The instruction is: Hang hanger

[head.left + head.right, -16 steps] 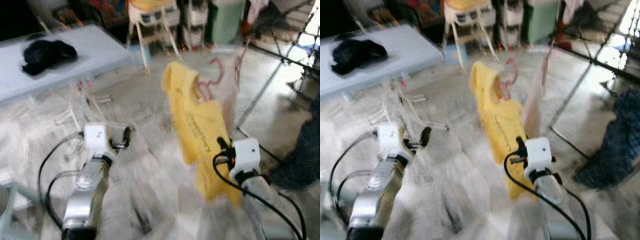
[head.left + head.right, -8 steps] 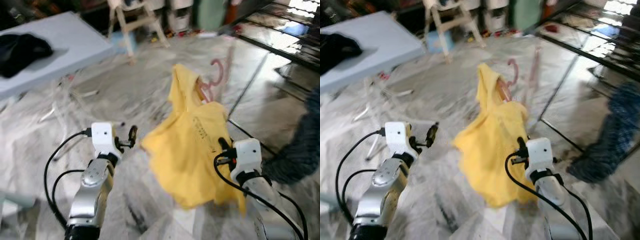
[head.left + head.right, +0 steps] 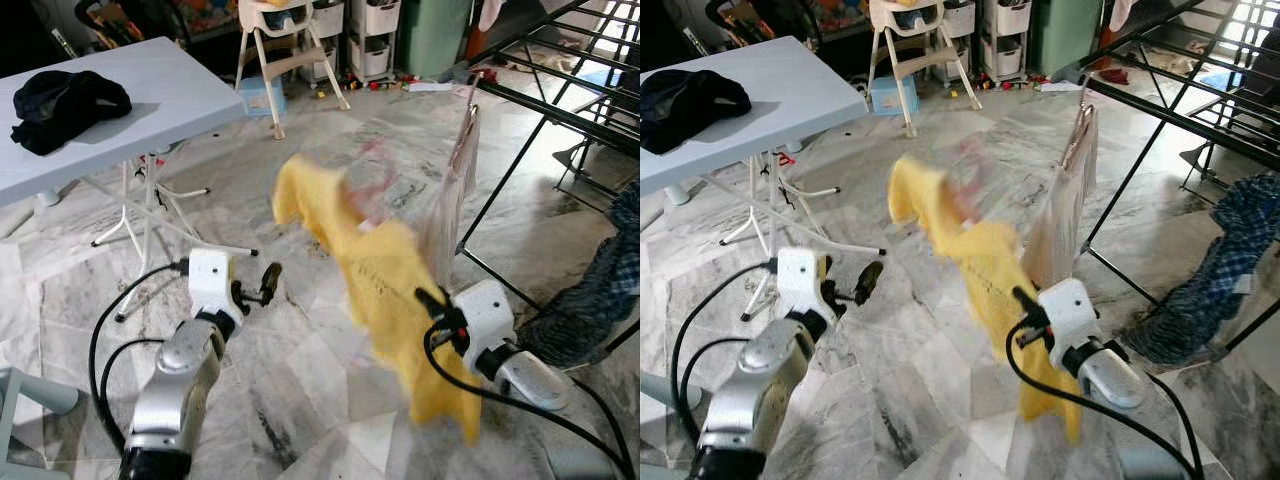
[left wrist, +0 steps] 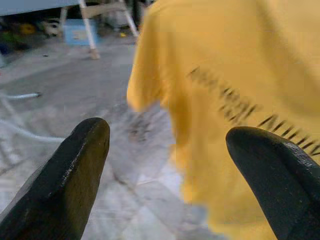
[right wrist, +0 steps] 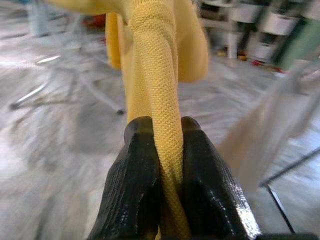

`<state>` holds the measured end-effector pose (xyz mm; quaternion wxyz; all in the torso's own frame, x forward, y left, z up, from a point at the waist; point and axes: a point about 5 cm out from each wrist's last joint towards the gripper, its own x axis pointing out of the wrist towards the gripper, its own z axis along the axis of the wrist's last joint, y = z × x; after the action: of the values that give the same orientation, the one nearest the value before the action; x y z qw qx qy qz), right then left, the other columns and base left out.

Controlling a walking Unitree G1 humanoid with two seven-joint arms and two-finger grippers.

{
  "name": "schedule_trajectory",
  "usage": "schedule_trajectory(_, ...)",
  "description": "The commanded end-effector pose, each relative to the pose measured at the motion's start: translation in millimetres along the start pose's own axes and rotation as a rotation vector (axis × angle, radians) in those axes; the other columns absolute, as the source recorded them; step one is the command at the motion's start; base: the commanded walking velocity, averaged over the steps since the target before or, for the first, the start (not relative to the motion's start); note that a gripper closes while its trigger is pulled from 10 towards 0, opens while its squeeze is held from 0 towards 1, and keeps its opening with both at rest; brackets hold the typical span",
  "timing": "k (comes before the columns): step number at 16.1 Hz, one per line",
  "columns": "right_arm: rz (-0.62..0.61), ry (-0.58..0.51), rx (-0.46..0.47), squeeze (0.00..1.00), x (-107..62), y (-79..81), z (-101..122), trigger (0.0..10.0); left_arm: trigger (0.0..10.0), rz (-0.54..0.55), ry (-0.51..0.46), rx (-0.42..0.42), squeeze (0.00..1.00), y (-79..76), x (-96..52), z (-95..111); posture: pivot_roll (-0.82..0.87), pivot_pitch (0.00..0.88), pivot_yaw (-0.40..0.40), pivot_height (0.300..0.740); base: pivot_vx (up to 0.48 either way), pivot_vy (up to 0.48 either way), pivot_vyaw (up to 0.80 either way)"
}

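Nearby, drying rack (image 3: 560, 110) stands behind yellow shirt (image 3: 400, 300).

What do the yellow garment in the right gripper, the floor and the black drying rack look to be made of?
Yellow garment: knitted fabric, matte; the right wrist view shows a fine pique-like weave where the right gripper pinches it.
Floor: polished marble or marble-look tile, going by grey veining, seams and a slight sheen.
Black drying rack: probably painted metal tube, thin, straight and dark.

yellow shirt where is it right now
The yellow shirt hangs in mid-air, pinched in the right tool, beside the black drying rack and over the marble floor.
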<state>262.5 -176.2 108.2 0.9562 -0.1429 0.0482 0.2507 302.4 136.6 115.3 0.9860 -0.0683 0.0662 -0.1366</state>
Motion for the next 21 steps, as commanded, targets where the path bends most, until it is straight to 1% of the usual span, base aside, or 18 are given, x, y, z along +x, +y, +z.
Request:
schedule_trajectory(1, 0.129, -0.102, -0.065, 0.0, 0.4, 9.7, 19.7, 10.0, 10.0, -0.078, -0.017, -0.063, 0.0, -6.6, 2.8, 12.8, -0.13, 0.084, 0.071, 0.74, 0.0, 0.0, 0.0)
schedule_trajectory(2, 0.156, -0.1, -0.099, 0.0, -1.0, 11.2, 19.2, 10.0, 10.0, -0.113, -0.017, -0.088, 0.0, -10.5, 3.7, 16.4, -0.13, 0.085, 0.071, 0.74, 0.0, 0.0, 0.0)
schedule_trajectory(3, 0.163, -0.099, -0.115, 0.0, -1.5, 11.4, 18.9, 10.0, 10.0, -0.124, -0.012, -0.098, 0.0, -11.6, 3.9, 17.6, -0.13, 0.085, 0.071, 0.74, 0.0, 0.0, 0.0)
schedule_trajectory(4, 0.179, -0.085, -0.125, 0.0, -2.6, 12.3, 16.6, 10.0, 10.0, -0.181, -0.016, -0.145, 0.0, -17.3, 4.0, 23.0, -0.13, 0.088, 0.071, 0.74, 0.0, 0.0, 0.0)
schedule_trajectory(5, 0.171, -0.088, -0.158, 0.0, -2.6, 11.6, 16.5, 10.0, 10.0, -0.209, 0.001, -0.167, 0.0, -20.8, 3.7, 24.5, -0.13, 0.089, 0.072, 0.74, 0.0, 0.0, 0.0)
schedule_trajectory(7, 0.161, -0.096, -0.175, 0.0, -1.3, 12.3, 17.2, 10.0, 10.0, -0.248, 0.005, -0.222, 0.0, -27.6, 3.0, 28.6, -0.13, 0.093, 0.073, 0.74, 0.0, 0.0, 0.0)
schedule_trajectory(8, 0.175, -0.102, -0.171, 0.0, -0.8, 16.9, 16.5, 10.0, 10.0, -0.245, -0.003, -0.27, 0.0, -30.4, 3.4, 31.7, -0.13, 0.097, 0.072, 0.74, 0.0, 0.0, 0.0)
schedule_trajectory(10, 0.185, -0.1, -0.173, 0.0, -1.2, 18.9, 15.8, 10.0, 10.0, -0.243, 0.002, -0.295, 0.0, -30.8, 3.2, 32.3, -0.13, 0.098, 0.072, 0.74, 0.0, 0.0, 0.0)
schedule_trajectory(11, 0.145, -0.047, -0.241, 0.0, -1.7, 14.0, 5.0, 10.0, 10.0, -0.263, -0.043, -0.296, 0.0, -36.3, -0.1, 47.1, -0.13, 0.101, 0.071, 0.74, 0.0, 0.0, 0.0)
schedule_trajectory(14, 0.061, -0.026, -0.271, 0.0, 2.8, 4.7, 1.7, 10.0, 10.0, -0.158, -0.116, -0.288, 0.0, -26.1, -6.5, 61.4, -0.12, 0.101, 0.071, 0.74, 0.0, 0.0, 0.0)
schedule_trajectory(15, 0.057, -0.022, -0.274, 0.0, 3.9, 4.1, 0.7, 10.0, 10.0, -0.147, -0.148, -0.307, 0.0, -26.0, -8.9, 67.6, -0.12, 0.101, 0.071, 0.74, 0.0, 0.0, 0.0)
schedule_trajectory(16, 0.059, -0.034, -0.267, 0.0, 5.5, 5.5, 1.9, 10.0, 10.0, -0.152, -0.146, -0.31, 0.0, -29.6, -10.7, 70.1, -0.11, 0.101, 0.069, 0.74, 0.0, 0.0, 0.0)
schedule_trajectory(17, 0.068, -0.054, -0.263, 0.0, 8.3, 9.2, 4.4, 10.0, 10.0, -0.159, -0.116, -0.307, 0.0, -34.1, -11.0, 65.7, -0.11, 0.099, 0.07, 0.74, 0.0, 0.0, 0.0)
schedule_trajectory(18, 0.074, -0.066, -0.268, 0.0, 9.8, 11.3, 5.5, 10.0, 10.0, -0.152, -0.1, -0.312, 0.0, -34.6, -10.0, 59.7, -0.11, 0.096, 0.07, 0.74, 0.0, 0.0, 0.0)
schedule_trajectory(21, 0.031, -0.1, -0.252, 0.0, 13.9, 6.4, 13.7, 10.0, 10.0, -0.088, -0.031, -0.324, 0.0, -29.1, -6.1, 39.4, -0.11, 0.095, 0.073, 0.74, 0.0, 0.0, 0.0)
